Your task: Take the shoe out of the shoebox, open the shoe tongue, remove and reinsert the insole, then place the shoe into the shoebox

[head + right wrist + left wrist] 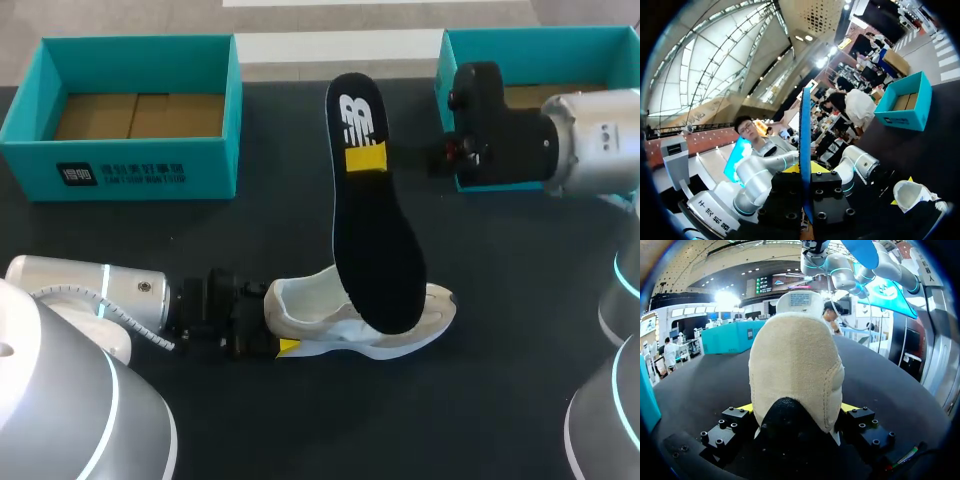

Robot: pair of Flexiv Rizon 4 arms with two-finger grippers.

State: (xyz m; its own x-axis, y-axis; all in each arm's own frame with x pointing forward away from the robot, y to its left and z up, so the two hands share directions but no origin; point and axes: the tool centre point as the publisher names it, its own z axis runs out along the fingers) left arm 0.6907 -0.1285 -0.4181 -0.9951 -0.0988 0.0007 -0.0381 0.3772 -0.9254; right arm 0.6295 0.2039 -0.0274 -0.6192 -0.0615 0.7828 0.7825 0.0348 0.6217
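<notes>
Works on the open table (520, 300), with the left box (150, 175) well beyond the left gripper (262, 328) and the right box (470, 50) just behind the right gripper (366, 158). Clamps the shoe (400, 335) by its heel from both sides in the left gripper, toe pointing away, likely to brace it. Pinches the insole (375, 250) near its heel end in the right gripper, far end in the air well above the shoe, seemingly for sliding in.

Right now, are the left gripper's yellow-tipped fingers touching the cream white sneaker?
Touching. The left wrist view shows the cream white sneaker heel-first in the left gripper, both yellow tips against its sides.
</notes>
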